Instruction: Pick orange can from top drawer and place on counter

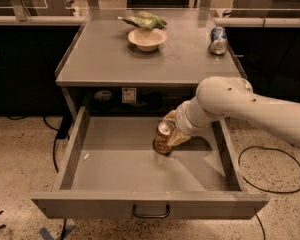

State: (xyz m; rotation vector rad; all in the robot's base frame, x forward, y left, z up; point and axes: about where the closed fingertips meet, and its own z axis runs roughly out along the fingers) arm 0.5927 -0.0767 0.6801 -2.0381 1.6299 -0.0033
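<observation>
The orange can (pixel 162 141) is inside the open top drawer (pixel 115 171), right of its middle and tilted, with its silver top facing up and slightly right. My gripper (pixel 171 130) reaches in from the right on a white arm. Its tan fingers (pixel 180 138) are closed around the can, one behind it and one in front. The can's base is at or just above the drawer floor. The grey counter (pixel 110 59) lies above and behind the drawer.
On the counter stand a pale bowl (pixel 147 38) with a green bag (pixel 144 20) behind it, and a blue-and-silver can (pixel 218 39) lying at the right rim. The drawer's tall side walls flank the arm. Cables (pixel 250 169) lie on the speckled floor.
</observation>
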